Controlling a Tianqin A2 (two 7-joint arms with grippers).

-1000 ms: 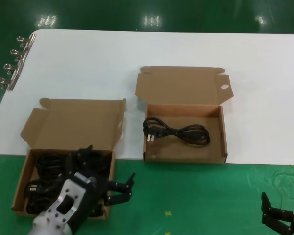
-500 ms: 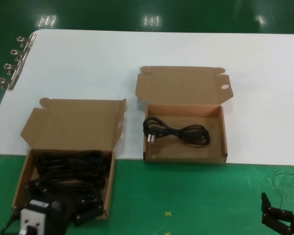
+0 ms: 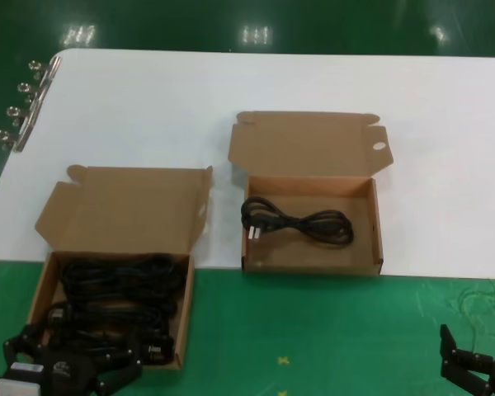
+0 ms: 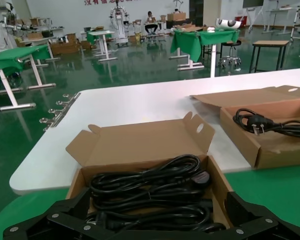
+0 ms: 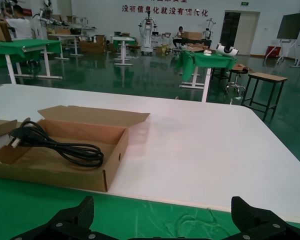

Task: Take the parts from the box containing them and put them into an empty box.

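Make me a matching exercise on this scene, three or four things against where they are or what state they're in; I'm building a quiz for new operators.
Things:
1. left gripper
2. right gripper
3. right carton
4. left carton

Places or states:
A. holds a single black cord
B. open, low at the near right, over the green mat
C. packed with several black cords
D. open, at the near edge of the full carton

Pairs: 1-D, 2-B, 3-A, 4-C
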